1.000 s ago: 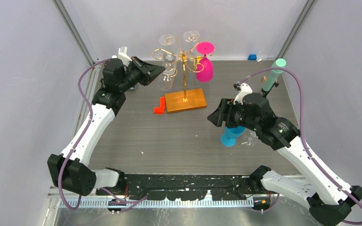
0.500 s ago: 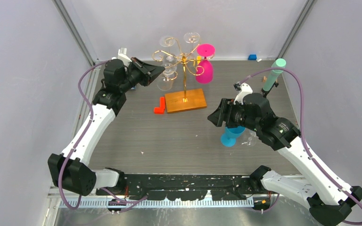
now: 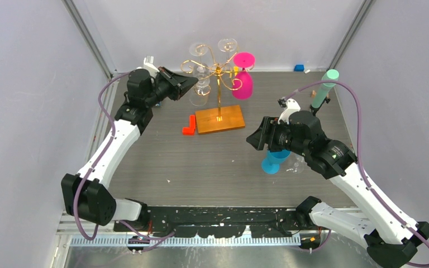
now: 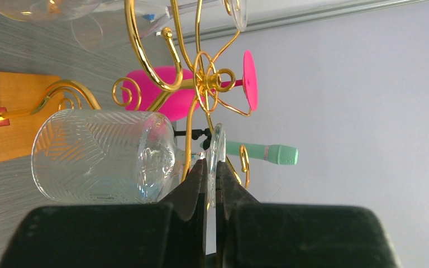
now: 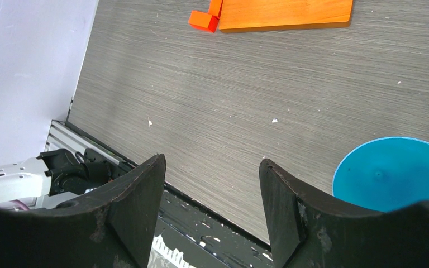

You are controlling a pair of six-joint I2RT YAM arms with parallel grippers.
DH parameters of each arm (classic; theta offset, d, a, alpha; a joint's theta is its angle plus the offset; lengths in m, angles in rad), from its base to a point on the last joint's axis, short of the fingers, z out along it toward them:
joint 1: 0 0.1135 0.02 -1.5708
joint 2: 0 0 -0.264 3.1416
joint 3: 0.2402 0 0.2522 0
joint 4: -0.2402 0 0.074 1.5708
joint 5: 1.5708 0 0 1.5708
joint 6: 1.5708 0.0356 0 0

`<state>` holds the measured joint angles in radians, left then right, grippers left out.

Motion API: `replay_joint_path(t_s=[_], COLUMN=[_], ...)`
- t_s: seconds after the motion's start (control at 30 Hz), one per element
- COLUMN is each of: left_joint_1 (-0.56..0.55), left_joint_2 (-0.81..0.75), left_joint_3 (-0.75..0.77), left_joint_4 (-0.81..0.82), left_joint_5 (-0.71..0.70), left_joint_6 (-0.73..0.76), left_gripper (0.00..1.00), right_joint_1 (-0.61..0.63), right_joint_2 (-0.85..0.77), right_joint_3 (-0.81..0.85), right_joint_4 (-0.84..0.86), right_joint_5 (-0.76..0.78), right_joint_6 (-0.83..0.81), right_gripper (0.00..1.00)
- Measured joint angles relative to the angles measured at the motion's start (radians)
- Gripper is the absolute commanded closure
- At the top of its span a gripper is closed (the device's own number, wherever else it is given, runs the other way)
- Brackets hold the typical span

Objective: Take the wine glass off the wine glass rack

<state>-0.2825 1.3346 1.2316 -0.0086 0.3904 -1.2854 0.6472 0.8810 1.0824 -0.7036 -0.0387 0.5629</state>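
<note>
Left gripper (image 4: 209, 174) pinches the clear wine glass (image 4: 98, 156) by its foot, hanging on the wine glass rack (image 3: 219, 118). I slide it out along the arm, level, no twisting. Right gripper (image 5: 212, 162) spread, empty.

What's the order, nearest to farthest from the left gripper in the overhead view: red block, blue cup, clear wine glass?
From the left gripper:
1. clear wine glass, pinched in its jaws.
2. red block, left of the wooden base.
3. blue cup, far over on the right side.
</note>
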Motion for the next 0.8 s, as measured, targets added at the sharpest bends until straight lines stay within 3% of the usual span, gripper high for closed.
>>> replay_joint_path(t_s=[0.8], left_joint_1=[-0.066], left_joint_2=[0.079], left_joint_3=[0.089], left_joint_4=[-0.011], left_joint_5=[0.057], left_joint_6=[0.069], left_gripper=[1.00], right_joint_1=[0.000], right_joint_2=[0.000], right_joint_3=[0.000], right_joint_4=[0.000], right_joint_5=[0.000], right_joint_6=[0.002], right_gripper=[0.32])
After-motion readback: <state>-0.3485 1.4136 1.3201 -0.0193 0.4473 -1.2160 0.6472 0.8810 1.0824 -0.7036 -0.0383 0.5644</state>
